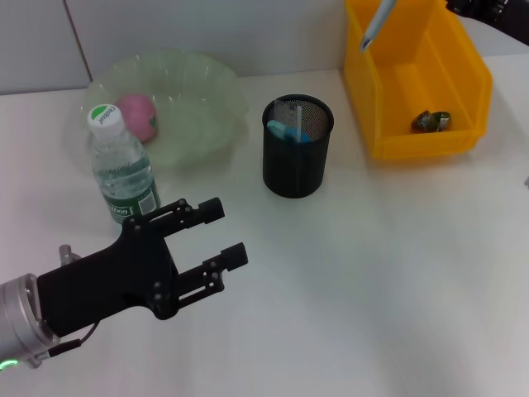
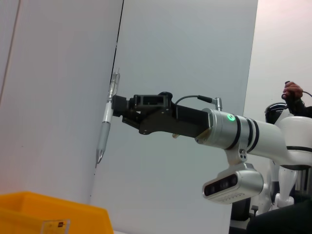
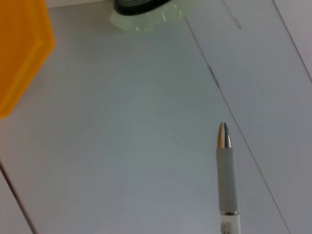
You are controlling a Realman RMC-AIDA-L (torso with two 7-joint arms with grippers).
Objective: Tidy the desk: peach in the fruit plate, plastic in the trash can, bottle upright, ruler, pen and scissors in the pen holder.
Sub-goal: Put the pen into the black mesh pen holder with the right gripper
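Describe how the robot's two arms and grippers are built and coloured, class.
The left gripper is matte black with two slotted, bolted fingers on a silver wrist with a green light. The right gripper is black too, on a silver-white arm with black bands, a green mark and a thin cable.

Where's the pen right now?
The pen is held in the right gripper, raised above the yellow bin at the robot's far right; in the head view only its tip shows.
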